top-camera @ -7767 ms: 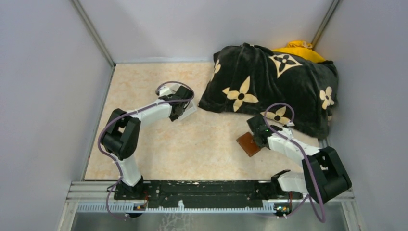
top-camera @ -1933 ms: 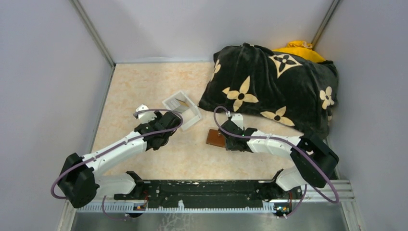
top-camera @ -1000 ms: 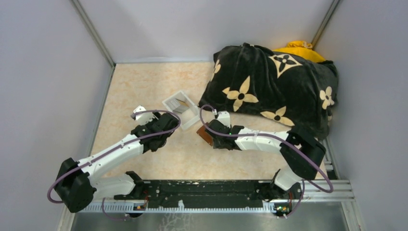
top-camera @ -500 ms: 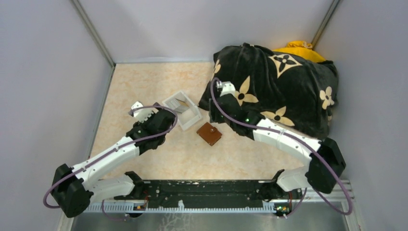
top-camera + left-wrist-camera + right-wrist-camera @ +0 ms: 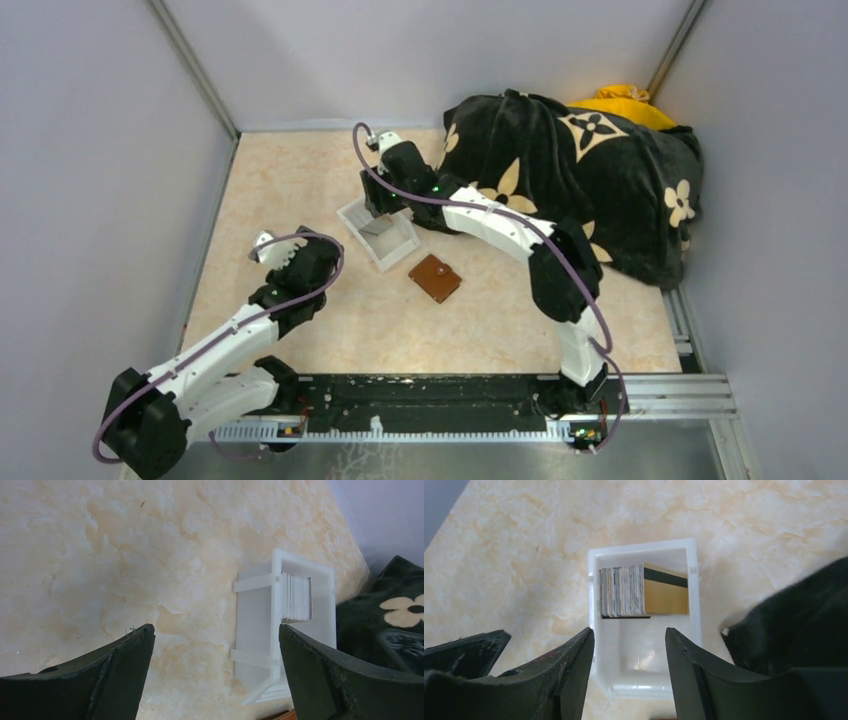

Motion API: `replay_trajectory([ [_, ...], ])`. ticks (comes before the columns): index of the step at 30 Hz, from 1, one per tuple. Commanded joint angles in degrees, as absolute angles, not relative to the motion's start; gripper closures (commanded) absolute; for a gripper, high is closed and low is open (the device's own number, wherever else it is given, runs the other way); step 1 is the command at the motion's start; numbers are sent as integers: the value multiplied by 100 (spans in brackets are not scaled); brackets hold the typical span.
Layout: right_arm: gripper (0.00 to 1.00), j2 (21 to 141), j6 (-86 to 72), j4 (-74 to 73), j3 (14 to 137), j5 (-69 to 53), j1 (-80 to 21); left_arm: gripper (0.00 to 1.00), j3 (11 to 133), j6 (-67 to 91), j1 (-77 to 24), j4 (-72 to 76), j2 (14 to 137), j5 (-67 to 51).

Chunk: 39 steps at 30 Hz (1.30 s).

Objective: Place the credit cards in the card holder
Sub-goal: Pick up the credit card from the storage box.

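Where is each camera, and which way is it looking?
Top camera: above and behind the arms, looking down at the table; left arm, right arm, white tray and brown card holder show.
Left wrist: on the left arm, looking across the table at the tray; its open jaws fill the bottom corners.
Right wrist: on the right arm, looking straight down into the tray; its open jaws show below.
Shared: both wrist views show the credit cards standing in the tray.
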<state>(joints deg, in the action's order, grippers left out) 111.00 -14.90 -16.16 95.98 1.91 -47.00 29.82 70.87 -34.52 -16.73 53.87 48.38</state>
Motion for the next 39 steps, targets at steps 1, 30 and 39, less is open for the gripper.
replay_trajectory([
  [1, 45, 11809, -1317, -1834, 10490, -667, -4554, 1, 2904, 7216, -3230, -1135, 5349, 4575],
  [30, 41, 13577, -1561, -2138, 12094, -1865, -4045, 1, 2758, 6759, -2439, 202, 6197, 3566],
  [39, 43, 13637, -1673, -2180, 11885, -1916, -4043, 1, 2580, 6869, -2276, 344, 6162, 3357],
])
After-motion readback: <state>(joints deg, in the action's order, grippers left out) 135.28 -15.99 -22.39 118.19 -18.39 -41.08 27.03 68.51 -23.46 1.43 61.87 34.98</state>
